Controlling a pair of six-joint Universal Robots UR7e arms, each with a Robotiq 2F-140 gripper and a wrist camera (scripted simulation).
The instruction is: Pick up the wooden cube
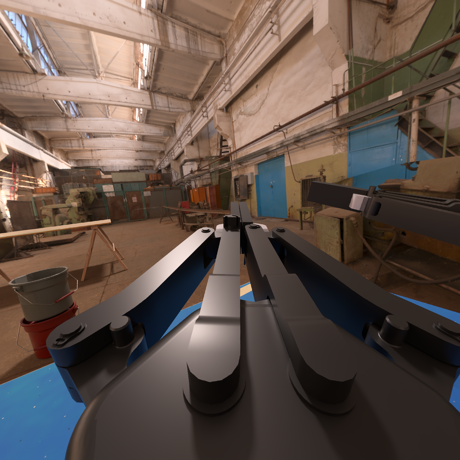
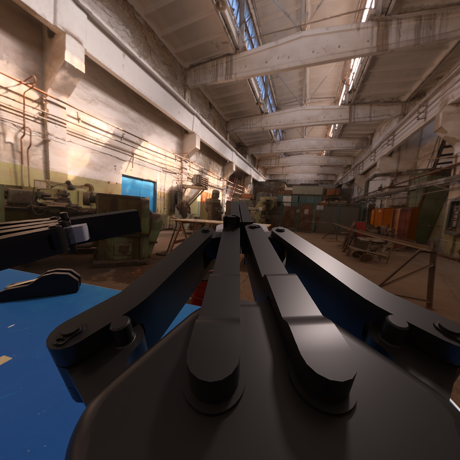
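You're seeing both tools, left tool (image 1: pixel 239 211) and right tool (image 2: pixel 239 211), pressed together, empty; no cube showing; likely rigid, light, gripping flat opposite faces.

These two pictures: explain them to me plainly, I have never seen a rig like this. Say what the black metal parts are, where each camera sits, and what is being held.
Each picture comes from a camera on a robot arm's wrist, looking forward along its two fingers. In the left wrist view the black bars are the left gripper, fingers pressed together, holding nothing. The right wrist view shows the right gripper, likewise shut and empty. Each view also catches the other gripper at its edge. Below lies a blue table; beyond its edge are stacked grey and red buckets. The wooden cube cannot be made out in either picture.
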